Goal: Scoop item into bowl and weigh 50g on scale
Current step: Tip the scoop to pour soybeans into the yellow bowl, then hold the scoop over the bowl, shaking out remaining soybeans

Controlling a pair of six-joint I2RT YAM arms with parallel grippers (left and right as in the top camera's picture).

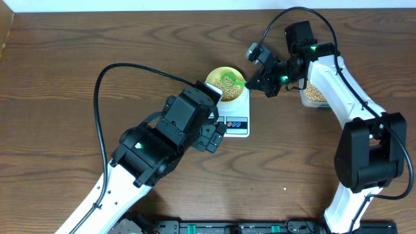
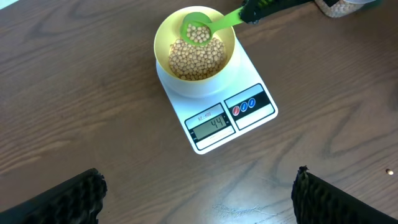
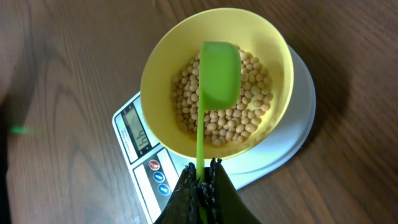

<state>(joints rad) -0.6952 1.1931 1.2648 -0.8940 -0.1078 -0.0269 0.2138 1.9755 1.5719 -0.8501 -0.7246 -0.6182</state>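
Black padded fingers (image 2: 74, 199) of the left gripper (image 2: 198, 199) frame the bottom of the left wrist view, spread wide with nothing between them but bare wooden table (image 2: 81, 93). The gripper hovers over the table just in front of the scale (image 2: 252, 71), touching nothing.

The white scale lies flat on the table with its grey display (image 2: 211, 124) and its red and blue buttons (image 2: 244, 107) toward the left arm. The display seems to read 44, though the digits are small. On the round top of the scale stands the yellow-green bowl (image 2: 163, 31), upright, and narrower than the platform under it.

Tan beans (image 2: 196, 62) fill the lower part of the bowl. A bright green scoop (image 2: 214, 23) reaches in over the far rim. In the left wrist view a small heap of beans lies in its cup, above the pile. From the right wrist only the plain green of the cup shows, held over the beans.

The right gripper (image 3: 202, 177) is clenched on the thin handle of the scoop, its dark fingers pressed together around it just outside the bowl's rim.

Beside the right arm, behind the gripper, a clear tub (image 1: 314, 94) holds more beans; the arm covers part of it.
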